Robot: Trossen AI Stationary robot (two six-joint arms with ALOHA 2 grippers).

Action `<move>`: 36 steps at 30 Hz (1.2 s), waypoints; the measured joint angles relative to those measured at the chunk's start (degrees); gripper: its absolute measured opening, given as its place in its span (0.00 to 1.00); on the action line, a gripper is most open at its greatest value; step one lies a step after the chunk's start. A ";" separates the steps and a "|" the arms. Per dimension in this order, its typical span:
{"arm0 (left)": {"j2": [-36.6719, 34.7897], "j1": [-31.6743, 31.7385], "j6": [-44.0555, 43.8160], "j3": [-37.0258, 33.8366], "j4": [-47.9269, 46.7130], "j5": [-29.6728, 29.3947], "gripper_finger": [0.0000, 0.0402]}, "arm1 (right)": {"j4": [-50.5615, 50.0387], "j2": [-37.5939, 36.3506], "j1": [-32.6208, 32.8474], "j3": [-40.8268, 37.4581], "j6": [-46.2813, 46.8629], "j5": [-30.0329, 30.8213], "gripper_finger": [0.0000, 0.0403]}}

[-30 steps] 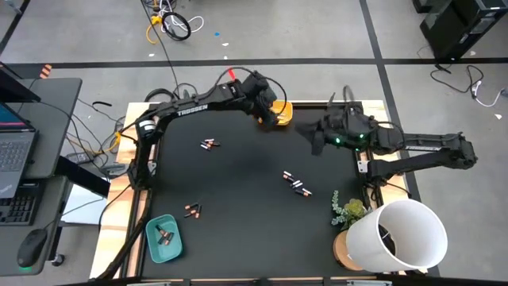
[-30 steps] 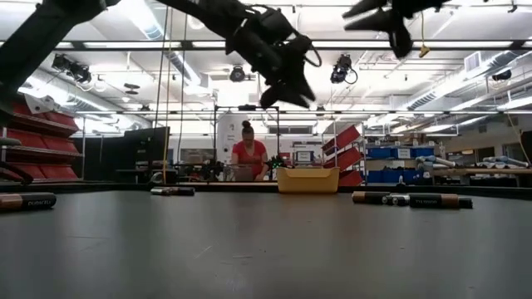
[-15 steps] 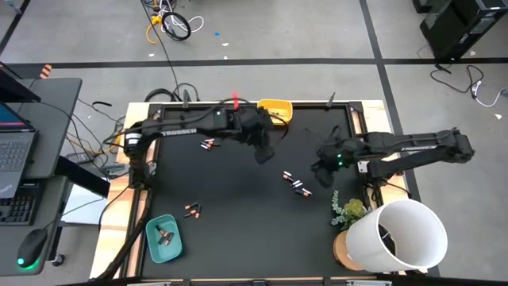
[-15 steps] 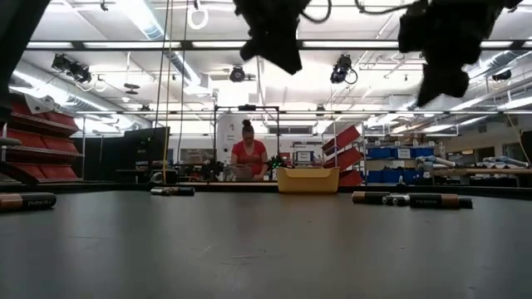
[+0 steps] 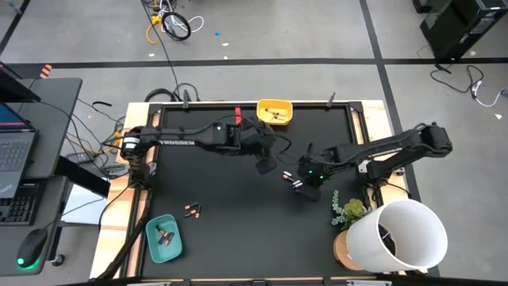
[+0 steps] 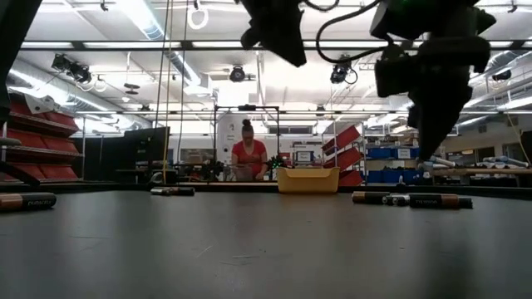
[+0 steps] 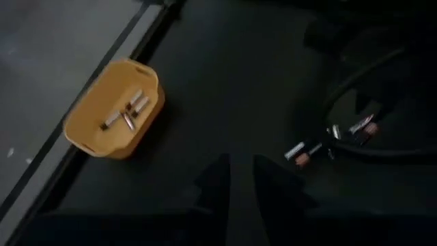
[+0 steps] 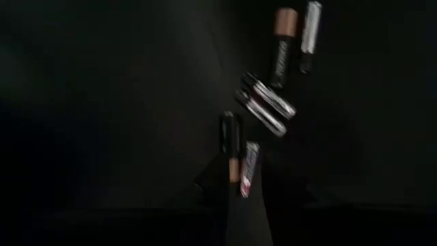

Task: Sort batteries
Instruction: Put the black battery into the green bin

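Several batteries lie in a loose cluster right of the table's middle. My right gripper hangs just above them, pointing steeply down, open. In the right wrist view a copper-and-black battery and a silvery one with a red end show between its fingertips, and others lie beyond. In the low view its tips are clear of the table. My left gripper hovers over the table's middle, narrowly open and empty. The yellow tray at the far edge holds a few batteries.
A teal tray with batteries sits at the near left corner, and three loose batteries lie just beyond it. Two more lie at the far left. A small plant and a white bucket stand at the near right.
My left gripper has swung away from the yellow tray at the far edge to over the table's middle. My right gripper has come down and toward the near side, tipping from nearly level to steeply downward, and now hangs over the battery cluster.
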 joint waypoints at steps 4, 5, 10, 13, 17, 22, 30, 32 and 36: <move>-0.37 -1.51 -2.44 -4.28 1.12 0.28 0.18 | 3.98 1.72 0.53 -0.23 1.12 0.04 0.22; -0.79 -2.02 -3.35 -5.74 1.88 0.51 0.17 | 5.57 1.69 1.01 -0.66 0.75 0.14 0.23; -7.06 -3.80 -8.50 -16.86 8.85 2.06 0.15 | 17.64 -0.19 6.81 -3.97 -4.71 2.48 0.23; -13.76 -4.13 -13.14 -26.00 14.64 2.25 0.15 | 18.77 -0.16 9.45 -6.69 -4.47 6.74 0.22; -22.97 -4.13 -19.15 -36.93 20.88 2.66 0.14 | 18.19 -0.17 10.40 -8.88 -1.60 9.19 0.23; -30.26 -4.20 -24.45 -44.03 21.99 1.47 0.14 | 18.51 -0.16 10.42 -9.20 -3.90 9.83 0.22; -34.78 -4.29 -27.91 -48.87 22.48 -0.72 0.14 | 20.11 2.86 8.65 -9.20 -4.59 10.91 0.24; -34.91 -4.55 -27.91 -49.02 22.00 -0.75 0.14 | 21.42 4.10 8.13 -9.17 -4.56 10.10 0.25; -35.26 -4.98 -27.92 -49.02 21.55 -0.73 0.14 | 21.54 5.84 7.73 -8.10 -4.23 9.22 0.30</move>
